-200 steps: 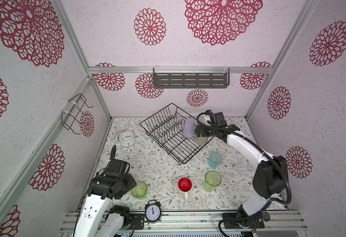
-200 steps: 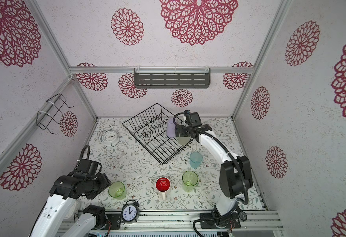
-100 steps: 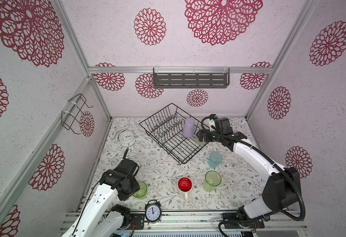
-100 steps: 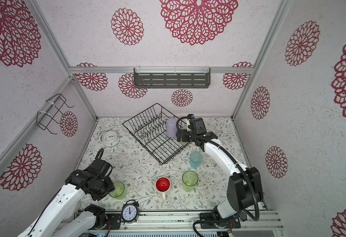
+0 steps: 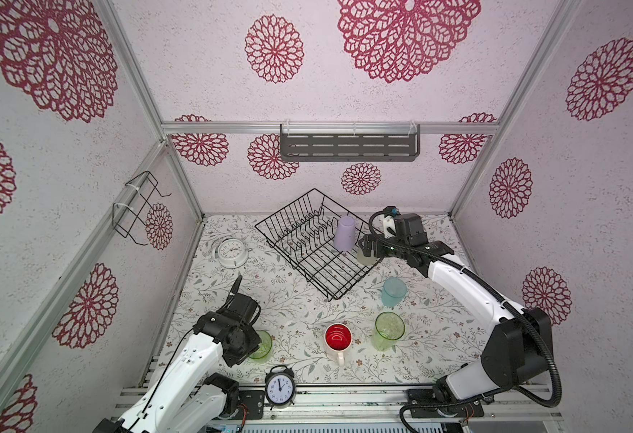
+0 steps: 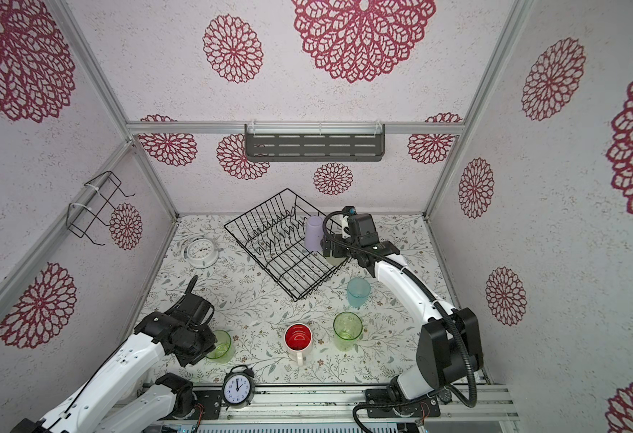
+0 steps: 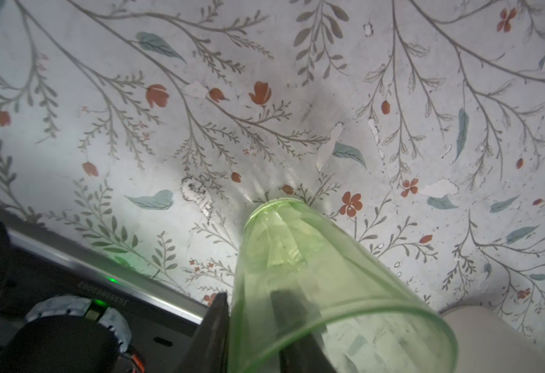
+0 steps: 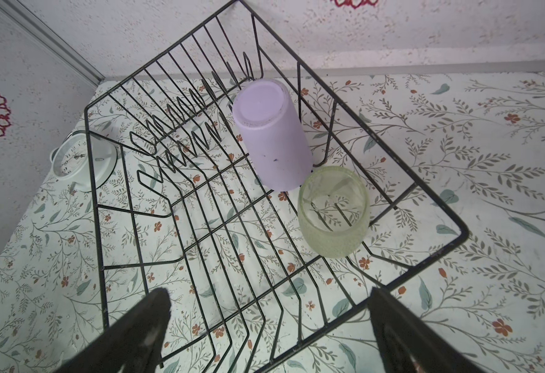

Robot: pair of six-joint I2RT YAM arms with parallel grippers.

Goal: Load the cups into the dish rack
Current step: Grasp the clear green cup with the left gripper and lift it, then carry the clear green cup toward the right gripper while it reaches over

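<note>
The black wire dish rack (image 5: 330, 298) (image 6: 295, 298) (image 8: 463, 231) stands at the back middle. In it are a lilac cup (image 5: 345, 233) (image 6: 314, 232) (image 8: 271, 135), base up, and a pale yellowish cup (image 5: 364, 259) (image 8: 334, 211). My right gripper (image 5: 370, 248) (image 8: 270, 292) hovers open over the rack's right rim, holding nothing. On the table stand a light-blue cup (image 5: 393, 292) (image 6: 358, 292), a green cup (image 5: 389, 330) (image 6: 347, 330) and a white mug (image 5: 338, 337) (image 6: 298, 337), red inside. My left gripper (image 5: 245, 345) (image 7: 252, 295) straddles the wall of another green cup (image 5: 263, 345) (image 7: 297, 274). One finger is outside, one inside, with a narrow gap showing.
A white alarm clock (image 5: 230, 253) lies at the back left. A black alarm clock (image 5: 279, 386) stands at the front edge. A small wire holder (image 5: 138, 210) hangs on the left wall and a grey slotted shelf (image 5: 348, 146) on the back wall.
My left gripper has come down at the green cup at the front left, and its jaws have narrowed about the wall. My right gripper has drawn back from the lilac cup, open throughout.
</note>
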